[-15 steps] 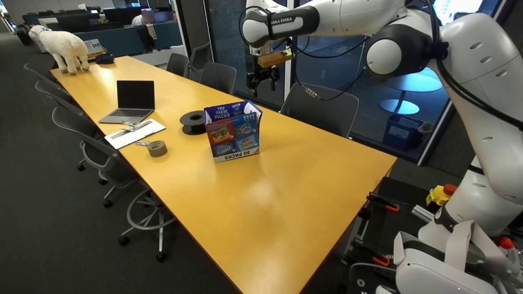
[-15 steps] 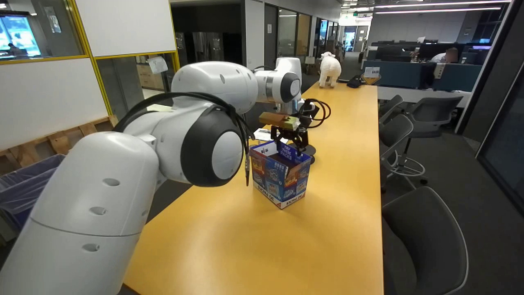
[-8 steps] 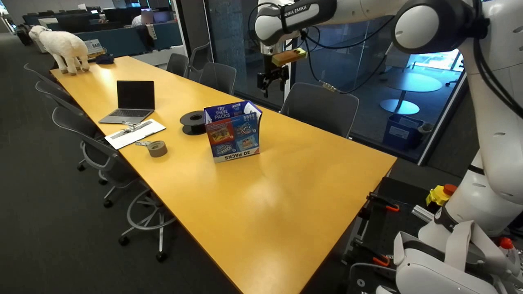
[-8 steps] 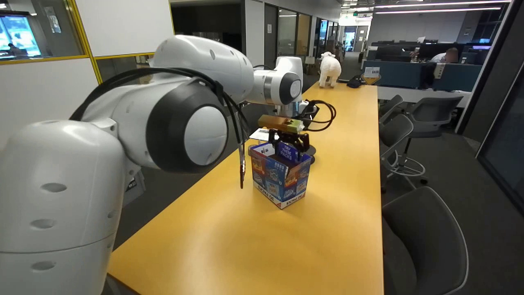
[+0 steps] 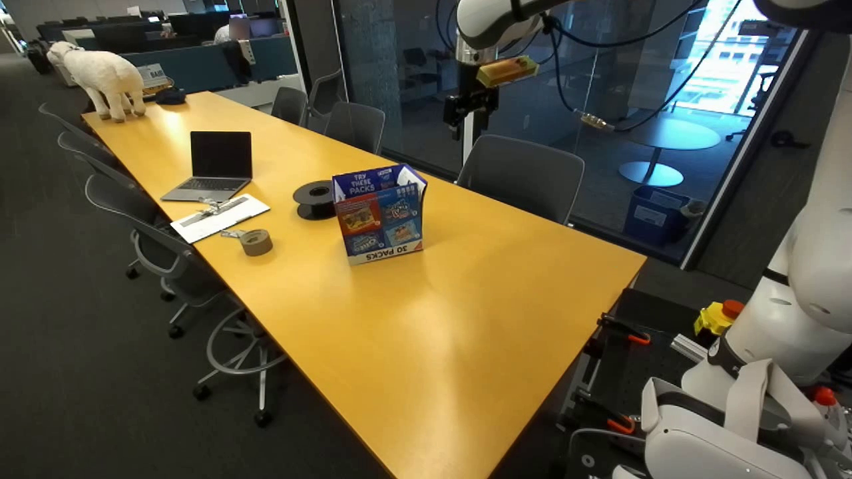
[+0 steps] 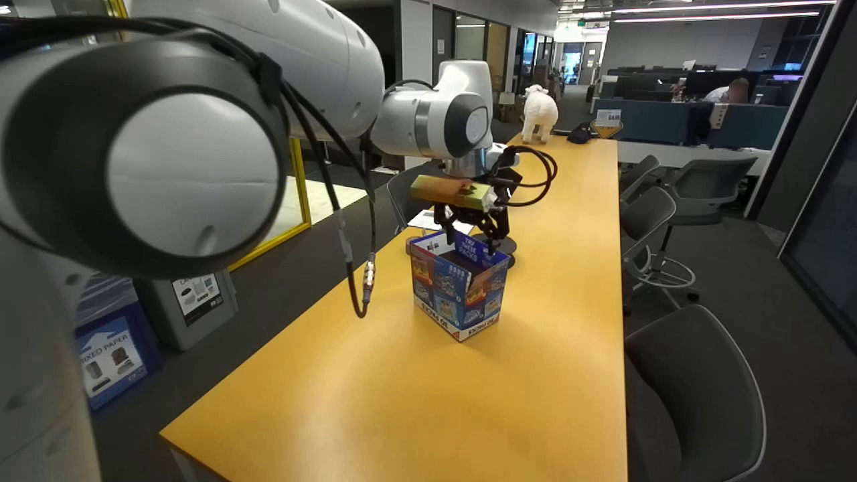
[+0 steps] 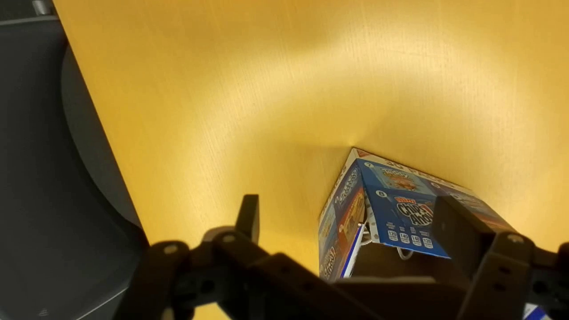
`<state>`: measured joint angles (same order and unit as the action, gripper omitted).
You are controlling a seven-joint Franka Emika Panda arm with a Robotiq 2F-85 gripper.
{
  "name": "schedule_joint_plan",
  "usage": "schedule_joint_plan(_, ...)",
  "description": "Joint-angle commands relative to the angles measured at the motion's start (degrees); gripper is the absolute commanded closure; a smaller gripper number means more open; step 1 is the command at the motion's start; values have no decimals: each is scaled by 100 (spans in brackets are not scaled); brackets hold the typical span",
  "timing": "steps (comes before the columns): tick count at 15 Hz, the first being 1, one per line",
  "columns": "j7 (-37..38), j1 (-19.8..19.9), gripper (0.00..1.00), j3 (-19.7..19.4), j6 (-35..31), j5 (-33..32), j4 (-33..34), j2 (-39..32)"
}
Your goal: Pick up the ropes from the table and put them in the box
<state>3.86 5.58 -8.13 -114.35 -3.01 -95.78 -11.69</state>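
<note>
Drawing up and away, claw (image 7: pixel 344 218) spread wide, box (image 5: pixel 379 223) unmoved on the table (image 5: pixel 426 346)

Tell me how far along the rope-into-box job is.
Done: what looks like a pale loop of rope shows inside the box in the wrist view; I can't tell how many are in there. In hand: nothing; the gripper is open, its jaws apart. Left: I see no rope lying outside the box, so probably just backing away.
</note>
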Motion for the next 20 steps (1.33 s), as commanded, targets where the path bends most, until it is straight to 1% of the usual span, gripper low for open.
schedule_joint_plan(1,119,21,0,23,-443,-124,-1396,1275)
schedule_joint_plan(2,79,31,0,38,-420,-62,-1676,1555)
schedule_joint_plan(9,65,74,0,180,-21,-235,-3743,3690)
schedule_joint_plan(10,6,76,0,210,65,-266,-4025,4009)
schedule_joint_plan(13,-326,-13,0,244,25,-118,-4790,4958)
schedule_joint_plan(15,-527,-90,0,250,152,18,-5099,5591)
schedule_joint_plan(16,-592,-135,0,229,272,119,-5098,5741)
schedule_joint_plan(18,-641,-200,0,188,593,295,-4977,5853)
schedule_joint_plan(20,-648,-230,0,175,907,416,-4765,5766)
